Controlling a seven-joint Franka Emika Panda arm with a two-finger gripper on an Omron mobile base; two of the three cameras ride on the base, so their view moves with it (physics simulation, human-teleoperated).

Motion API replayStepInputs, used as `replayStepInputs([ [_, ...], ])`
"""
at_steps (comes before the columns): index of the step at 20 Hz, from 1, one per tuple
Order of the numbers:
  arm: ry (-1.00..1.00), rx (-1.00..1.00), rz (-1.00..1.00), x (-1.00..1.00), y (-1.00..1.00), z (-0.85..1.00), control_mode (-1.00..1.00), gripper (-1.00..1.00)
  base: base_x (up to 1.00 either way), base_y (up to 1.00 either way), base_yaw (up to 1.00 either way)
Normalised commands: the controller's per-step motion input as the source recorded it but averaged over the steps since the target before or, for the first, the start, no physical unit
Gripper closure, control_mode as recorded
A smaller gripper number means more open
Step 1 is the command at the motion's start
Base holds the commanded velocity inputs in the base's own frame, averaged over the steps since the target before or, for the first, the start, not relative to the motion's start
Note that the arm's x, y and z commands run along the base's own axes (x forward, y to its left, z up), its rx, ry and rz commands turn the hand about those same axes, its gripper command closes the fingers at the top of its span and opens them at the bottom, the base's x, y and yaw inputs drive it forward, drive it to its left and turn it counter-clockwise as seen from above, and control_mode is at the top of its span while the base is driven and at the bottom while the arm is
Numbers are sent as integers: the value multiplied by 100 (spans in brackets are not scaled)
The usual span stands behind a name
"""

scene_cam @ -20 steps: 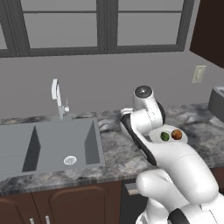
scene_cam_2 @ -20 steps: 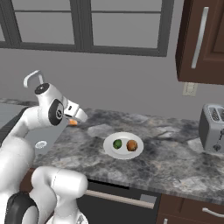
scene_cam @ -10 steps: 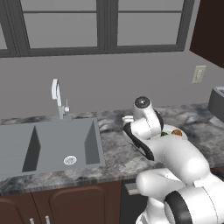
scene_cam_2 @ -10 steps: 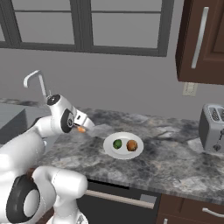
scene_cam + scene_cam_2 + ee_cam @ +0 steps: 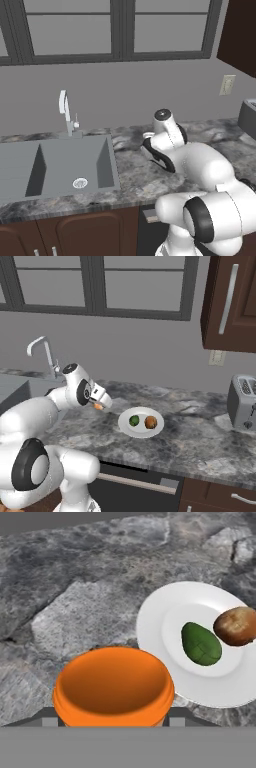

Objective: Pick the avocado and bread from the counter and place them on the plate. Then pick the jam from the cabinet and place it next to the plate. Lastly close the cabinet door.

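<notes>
The gripper (image 5: pixel 101 404) is pinching the jam (image 5: pixel 114 686), its two tips pressed against opposite sides of the orange-red pot, which hangs low over the counter (image 5: pixel 200 431) just left of the plate (image 5: pixel 141 422) as the right base view has it. In the hand view the pot sits squarely between the tips, its round end facing the camera, so its axis runs along the gripper, towards the stone below.

The avocado (image 5: pixel 134 420) and the bread (image 5: pixel 150 422) already lie on the plate, side by side, the avocado on the side nearer the jam. The avocado's long axis runs roughly from the plate's middle towards its rim.

The coming move turns on one gap: bare marbled stone lies directly under the pot, with the plate's rim just beside it. Judging from this, a straight descent should set the jam next to the plate without touching it.
</notes>
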Motion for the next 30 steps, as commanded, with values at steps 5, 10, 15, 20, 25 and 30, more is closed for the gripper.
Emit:
replayStepInputs([
  [5,1,0,-8,18,-9,-43,-100,100,0,0,0],
  [10,8,0,-7,17,-12,-19,-100,100,0,0,0],
  [15,5,0,-4,21,-3,-27,-100,100,0,0,0],
  [20,0,0,-5,15,0,-13,-100,100,0,0,0],
  [25,-8,0,-5,0,0,-17,-100,100,0,0,0],
  [30,-6,0,-1,1,-4,-13,-100,100,0,0,0],
])
